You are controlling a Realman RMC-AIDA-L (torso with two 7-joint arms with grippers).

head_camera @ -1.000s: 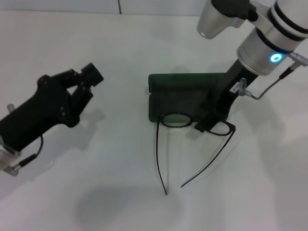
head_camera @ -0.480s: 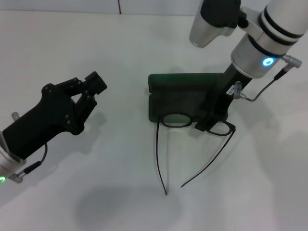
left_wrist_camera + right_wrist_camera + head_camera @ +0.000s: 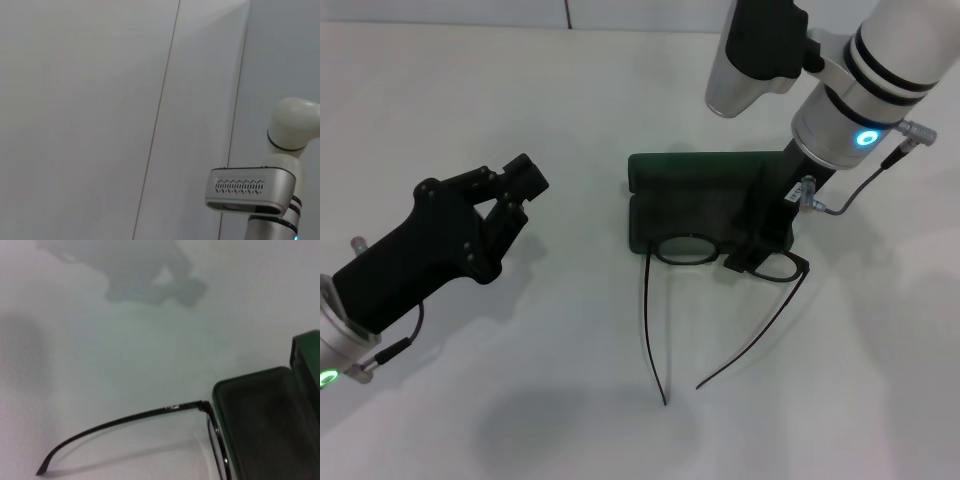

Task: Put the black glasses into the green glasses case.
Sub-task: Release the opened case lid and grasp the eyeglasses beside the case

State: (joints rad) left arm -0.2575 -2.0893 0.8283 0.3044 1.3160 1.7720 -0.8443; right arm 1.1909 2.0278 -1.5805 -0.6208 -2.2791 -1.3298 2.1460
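White tabletop: thin black-framed glasses (image 3: 720, 262) lie front-first on the open dark green hard case (image 3: 698, 205), temples trailing off; right gripper (image 3: 757, 252) at their bridge, jaw state unclear; left gripper (image 3: 510, 180) nearly closed, well apart

Green glasses case (image 3: 705, 205) is seen open on the table, lid raised at the far side, dark lining exposed. Black glasses (image 3: 685, 250) are laid at its near edge, front frame over the case rim, both thin temples unfolded and stretched toward the robot.
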